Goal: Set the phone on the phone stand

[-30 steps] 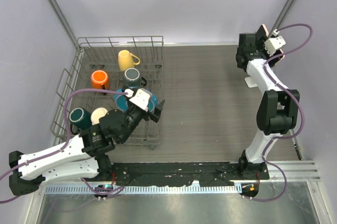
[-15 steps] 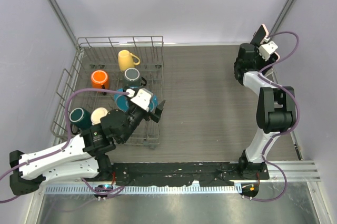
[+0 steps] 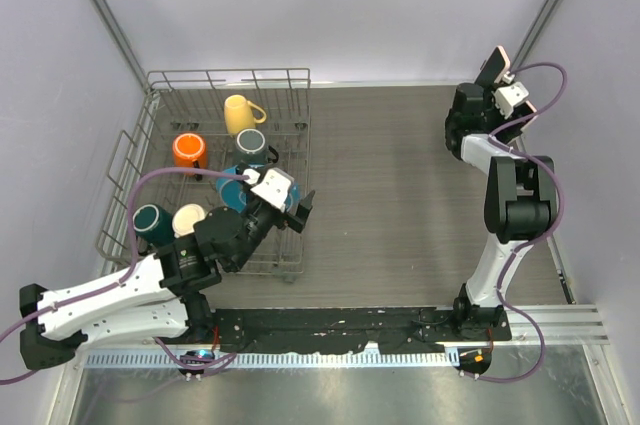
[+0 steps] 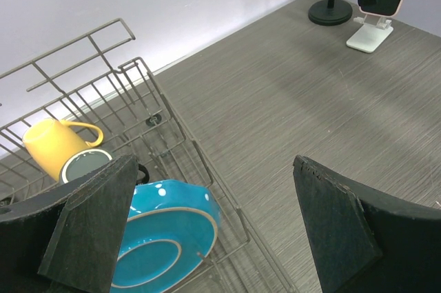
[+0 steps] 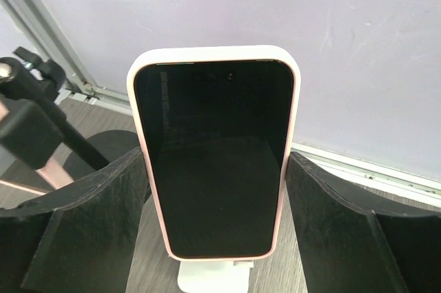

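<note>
Nearest, the left gripper [image 4: 213, 163] hangs over the wire rack [image 4: 172, 124] at 9 o'clock, jaws spread wide and empty above a glossy teal bowl [image 4: 162, 227]. Far across the grey wood-grain worktop [image 4: 275, 100], at 1 o'clock, the phone [image 5: 212, 127] stands upright in a rounded pink case, long axis vertical, dark glass facing the right wrist camera. It is above a white stand [image 4: 371, 36]. The right gripper [image 5: 215, 157] has its jaws flanking the long edges; I cannot tell whether they grip. The black disc-based phone stand [image 4: 329, 10] sits just beside, at the phone's 9 o'clock.

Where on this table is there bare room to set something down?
The wood stretch between the dish rack and the right arm is bare. Crowded: the rack, full of mugs, with the left pincer over its edge, and the far right corner, with phone stand, phone and right pincer.
</note>
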